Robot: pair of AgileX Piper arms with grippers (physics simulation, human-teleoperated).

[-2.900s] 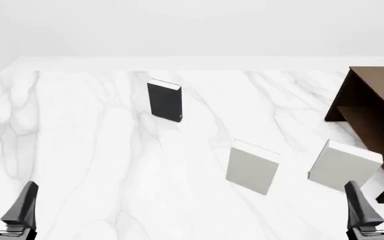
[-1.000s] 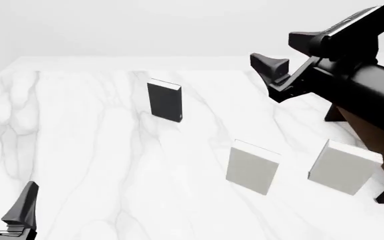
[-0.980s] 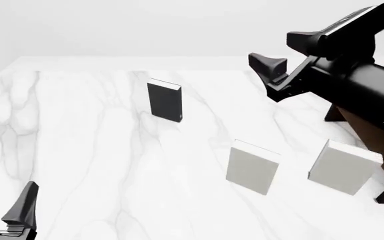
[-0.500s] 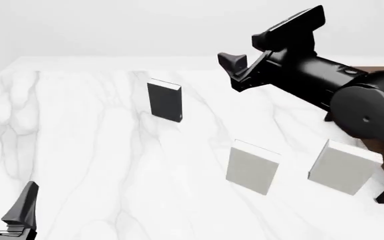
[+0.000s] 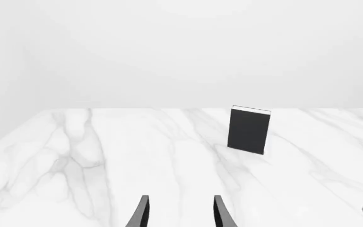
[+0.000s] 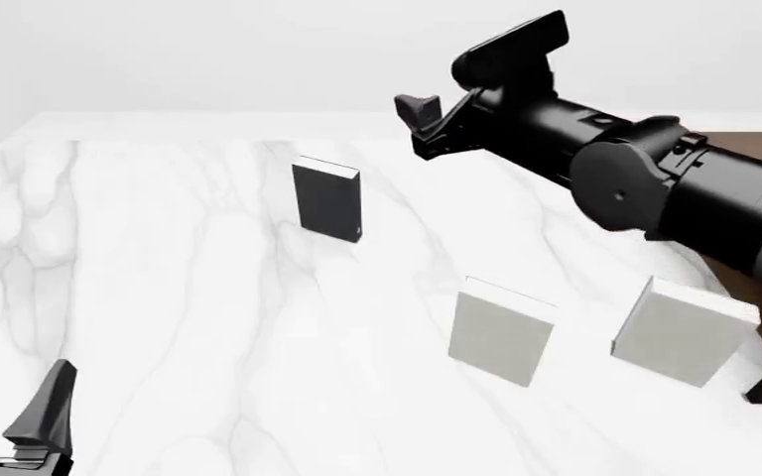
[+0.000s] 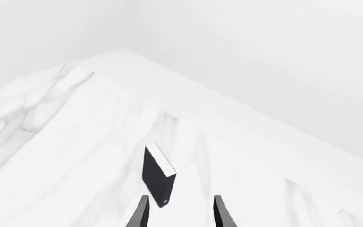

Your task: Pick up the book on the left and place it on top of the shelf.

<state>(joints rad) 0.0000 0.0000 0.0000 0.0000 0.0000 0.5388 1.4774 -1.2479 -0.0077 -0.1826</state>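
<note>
The black book [image 6: 326, 199] stood up on its end on the white marble counter [image 6: 195, 297], toward the far side and left of the middle. Nothing touched it. Its white page edge showed along the top. In the left wrist view the book [image 5: 249, 130] stood well ahead of the left tool [image 5: 179, 213]. In the right wrist view the book [image 7: 158, 175] sat below and ahead of the right tool [image 7: 179, 213].

The right arm [image 6: 659, 188] reached in from the right, high above the counter. Its right tool [image 6: 487, 74] hung in the air, right of the book and apart from it. Its two fingers were spread apart and held nothing.

The left tool [image 6: 11, 412] rested low at the near left corner. Its fingers were apart too, with nothing between them.

Two light grey books stood nearer to the front. One grey book [image 6: 500, 330] was near the middle and the other grey book [image 6: 683, 329] was to its right. The brown shelf [image 6: 752, 149] stood at the right edge, partly hidden behind the right arm.
</note>
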